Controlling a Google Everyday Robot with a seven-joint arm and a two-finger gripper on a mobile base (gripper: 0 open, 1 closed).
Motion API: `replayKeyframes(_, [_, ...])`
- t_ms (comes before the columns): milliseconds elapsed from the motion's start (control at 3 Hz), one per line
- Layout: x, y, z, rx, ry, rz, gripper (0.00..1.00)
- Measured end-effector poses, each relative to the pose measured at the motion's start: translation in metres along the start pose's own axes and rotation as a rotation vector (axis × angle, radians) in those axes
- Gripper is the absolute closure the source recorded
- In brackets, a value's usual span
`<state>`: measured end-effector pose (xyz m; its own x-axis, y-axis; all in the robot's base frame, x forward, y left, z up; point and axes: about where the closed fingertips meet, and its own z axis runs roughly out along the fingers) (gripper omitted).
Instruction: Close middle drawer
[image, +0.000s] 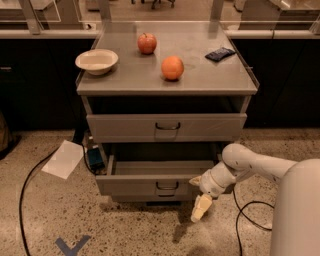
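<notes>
The middle drawer (150, 184) of the grey metal cabinet (100, 89) is pulled out, and its shallow tray is open to view. It has a small dark handle (166, 186) at the centre of its front. My gripper (198, 195) is at the right end of that drawer front, at floor-side height. One finger (195, 180) is against the front and the other (201, 208) points down toward the floor. The fingers stand apart and hold nothing. The top drawer (166, 127) above is shut. The lowest drawer is hidden under the open one.
On the cabinet top are a white bowl (97, 61), an apple (147, 43), an orange (172, 68) and a dark packet (220, 53). A paper sheet (64, 159), a blue object (94, 157) and black cables (250, 212) lie on the floor. Dark counters stand behind.
</notes>
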<state>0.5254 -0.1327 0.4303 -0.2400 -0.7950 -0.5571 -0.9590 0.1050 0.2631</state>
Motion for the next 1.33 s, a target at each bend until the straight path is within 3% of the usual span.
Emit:
replayKeyframes(333, [-0.002, -0.021, -0.003, 0.023, 0.012, 0.001, 0.00])
replayKeyframes(667, [-0.004, -0.039, -0.027, 0.101, 0.001, 0.007, 0.00])
replayKeyframes(1000, [-0.004, -0.039, -0.027, 0.100, 0.001, 0.007, 0.00])
replayKeyframes(1333, [-0.003, -0.038, -0.003, 0.050, 0.010, 0.009, 0.00])
